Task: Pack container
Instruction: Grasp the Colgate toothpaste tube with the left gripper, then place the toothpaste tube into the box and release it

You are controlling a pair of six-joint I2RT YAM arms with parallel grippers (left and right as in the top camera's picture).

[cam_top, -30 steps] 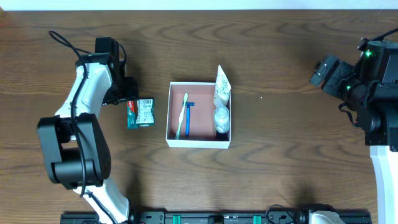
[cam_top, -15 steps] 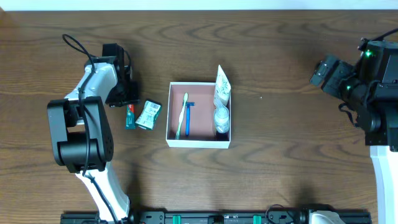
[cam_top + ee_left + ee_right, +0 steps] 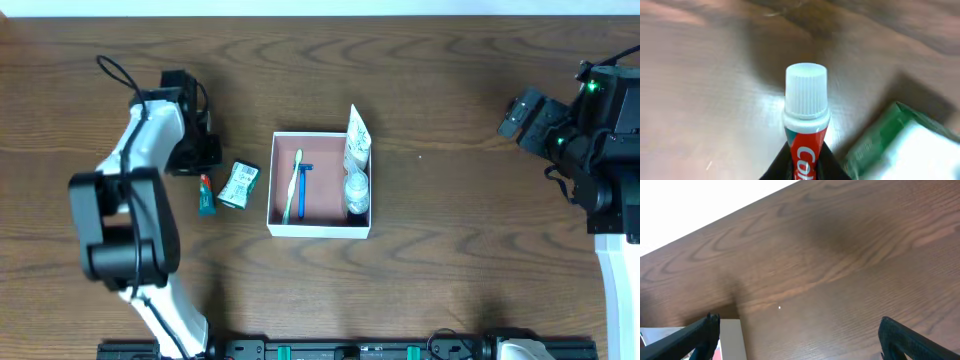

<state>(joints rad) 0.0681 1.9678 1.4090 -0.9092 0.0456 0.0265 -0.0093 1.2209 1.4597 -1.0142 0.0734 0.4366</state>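
Observation:
The container point(image 3: 318, 229), a shallow white box with a pink-brown inside, sits mid-table. It holds a toothbrush point(image 3: 291, 188), a blue razor point(image 3: 303, 186), a white tube point(image 3: 357, 140) and a small bottle point(image 3: 356, 192). Left of it, my left gripper point(image 3: 203, 176) point(image 3: 806, 161) is shut on a red toothpaste tube point(image 3: 206, 194) point(image 3: 806, 145), whose white cap point(image 3: 806, 94) points away from the jaws just above the table. A green packet point(image 3: 239, 185) point(image 3: 900, 142) lies beside the tube. My right gripper point(image 3: 520, 114) point(image 3: 802, 342) stands open at the far right with nothing between its fingers.
In the right wrist view a corner of the container point(image 3: 731, 339) shows at the lower left. The right arm's forearm and gripper fill the table's right edge. The table's far edge point(image 3: 715, 210) runs along the top.
My left gripper has closed on the toothpaste tube. The green packet has slid right off the tube and turned. The right arm has not moved.

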